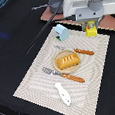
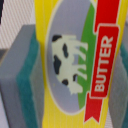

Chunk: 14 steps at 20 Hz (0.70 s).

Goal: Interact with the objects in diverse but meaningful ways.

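My gripper (image 1: 91, 26) hangs at the far right of the exterior view, shut on a small yellow packet (image 1: 91, 30) just beyond the mat's far corner. The wrist view shows that packet (image 2: 75, 60) close up, with a cow picture and a red "BUTTER" banner, squeezed between teal pads (image 2: 31, 85). A pale blue house-shaped carton (image 1: 61, 32) stands on the mat's far edge. An orange block (image 1: 69, 61) lies on the tan plate (image 1: 58, 66). Orange-handled cutlery lies beside the plate: one piece (image 1: 84, 52) behind it, a fork (image 1: 65, 75) in front. Nearest the camera is a white elongated piece (image 1: 62, 93).
A pale striped placemat (image 1: 38, 78) on a black tabletop carries most of the objects. A grey pot (image 1: 55, 2) sits at the back. A brown surface (image 1: 108, 22) shows behind the gripper.
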### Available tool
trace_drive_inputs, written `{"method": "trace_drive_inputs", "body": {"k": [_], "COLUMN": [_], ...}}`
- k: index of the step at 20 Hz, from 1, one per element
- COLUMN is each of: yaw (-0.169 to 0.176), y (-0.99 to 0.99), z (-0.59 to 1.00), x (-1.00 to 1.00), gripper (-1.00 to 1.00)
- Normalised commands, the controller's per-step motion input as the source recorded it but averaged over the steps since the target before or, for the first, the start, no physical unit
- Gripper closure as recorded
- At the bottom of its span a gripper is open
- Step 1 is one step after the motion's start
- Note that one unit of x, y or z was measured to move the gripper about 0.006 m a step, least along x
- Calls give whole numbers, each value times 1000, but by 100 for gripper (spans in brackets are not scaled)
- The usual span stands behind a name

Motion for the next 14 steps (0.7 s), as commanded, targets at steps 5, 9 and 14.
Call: {"method": "trace_drive_inputs", "body": {"k": [5,9,14], "yaw": [0,0,0], "y": [-857,-854,-851], "z": [0,-26,-53], "x": [-393,-438,-439], "gripper": [100,100,100]}}
